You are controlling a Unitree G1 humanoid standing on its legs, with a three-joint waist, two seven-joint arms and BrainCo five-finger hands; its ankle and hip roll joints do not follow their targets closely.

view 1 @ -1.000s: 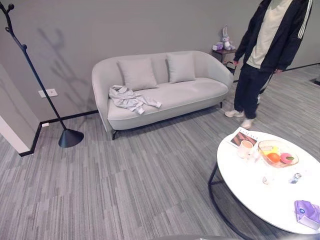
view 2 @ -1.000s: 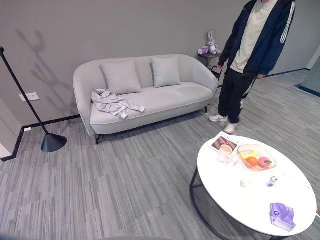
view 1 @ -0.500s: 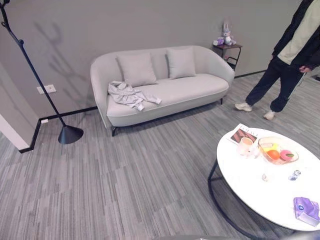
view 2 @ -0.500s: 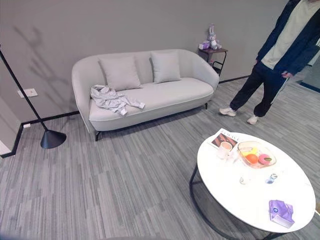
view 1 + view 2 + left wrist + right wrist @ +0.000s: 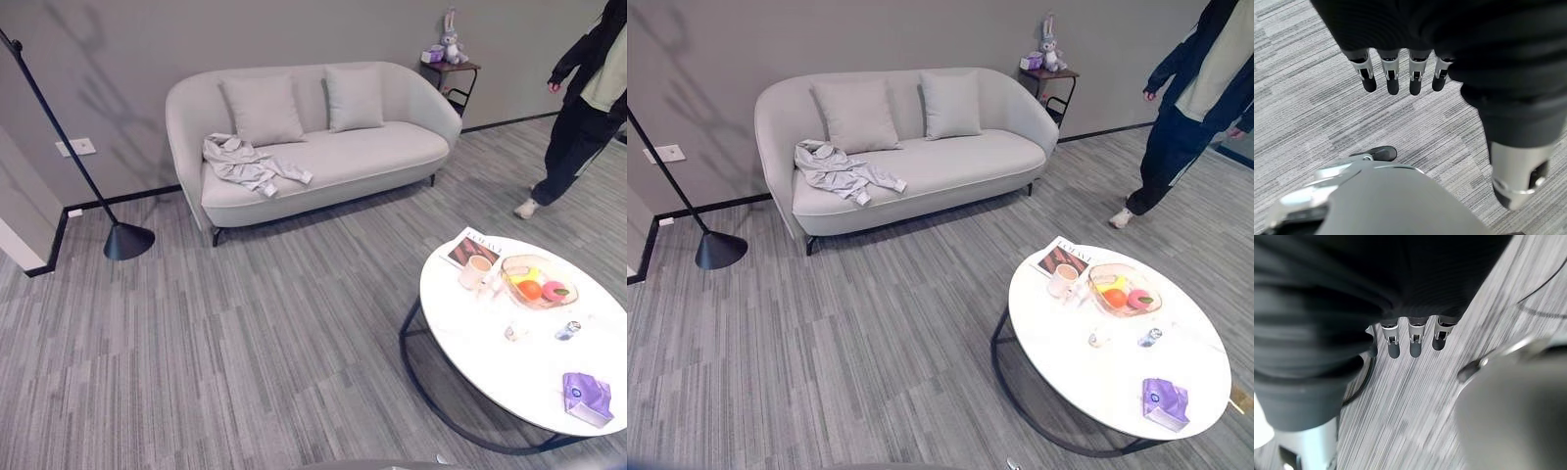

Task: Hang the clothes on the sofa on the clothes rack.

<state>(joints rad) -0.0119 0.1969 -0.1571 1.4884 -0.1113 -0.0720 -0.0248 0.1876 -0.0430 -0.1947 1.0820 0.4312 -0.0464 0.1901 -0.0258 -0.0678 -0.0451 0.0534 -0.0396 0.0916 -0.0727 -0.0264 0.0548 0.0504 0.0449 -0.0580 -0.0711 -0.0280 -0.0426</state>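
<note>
A crumpled light-grey garment [image 5: 249,164] lies on the left part of the seat of a pale grey sofa [image 5: 343,166] against the far wall. The black clothes rack [image 5: 59,132] leans up from its cone-shaped base [image 5: 128,241] on the floor left of the sofa. My left hand [image 5: 1400,73] hangs over the striped grey floor with its fingers straight and nothing in it. My right hand [image 5: 1413,340] also hangs over the floor, fingers straight and holding nothing.
A round white table [image 5: 1185,377] on a dark frame stands at the right, carrying a magazine, a cup, a glass fruit bowl [image 5: 1124,290] and a purple pouch [image 5: 1166,402]. A person [image 5: 588,108] in dark clothes walks at the far right. A small side table [image 5: 453,70] holds a plush rabbit.
The camera has come closer and tipped down, so the sofa sits higher in view. The person has walked from beside the sofa to the far right edge.
</note>
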